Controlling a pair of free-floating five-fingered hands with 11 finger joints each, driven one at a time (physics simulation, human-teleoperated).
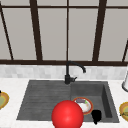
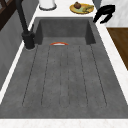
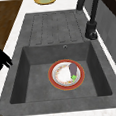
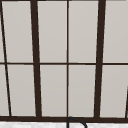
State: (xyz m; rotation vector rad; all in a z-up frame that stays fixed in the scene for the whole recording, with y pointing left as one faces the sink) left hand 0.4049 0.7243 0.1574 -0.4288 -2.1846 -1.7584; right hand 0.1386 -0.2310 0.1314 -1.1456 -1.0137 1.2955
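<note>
The right hand (image 1: 96, 115) hangs over the front rim of the sink (image 3: 20, 72), at the basin end. Its fingers (image 2: 101, 17) droop loose and slightly spread, closed on nothing. Nearest to it is the red-rimmed plate (image 3: 66, 74), lying flat on the basin floor, below the hand and further in, well apart from it.

The plate is round, so it has no long axis of its own. The dark food piece (image 3: 73, 70) on it does: it runs along the sink's length, on the half of the plate toward the tap (image 1: 68, 75), with its green tip toward the sink's right end.

Any reach for the plate would, I judge, go best straight down the front wall and in low, taking the near rim (the side away from the food). The fingers should slide under the lip rather than press from above, and the plate should be kept level so the piece does not roll.

A large red ball (image 1: 67, 115) sits in the foreground just left of the hand; how close it is to the hand I cannot tell. A yellow dish (image 2: 81, 8) stands on the table (image 1: 10, 117) beyond the basin.
</note>
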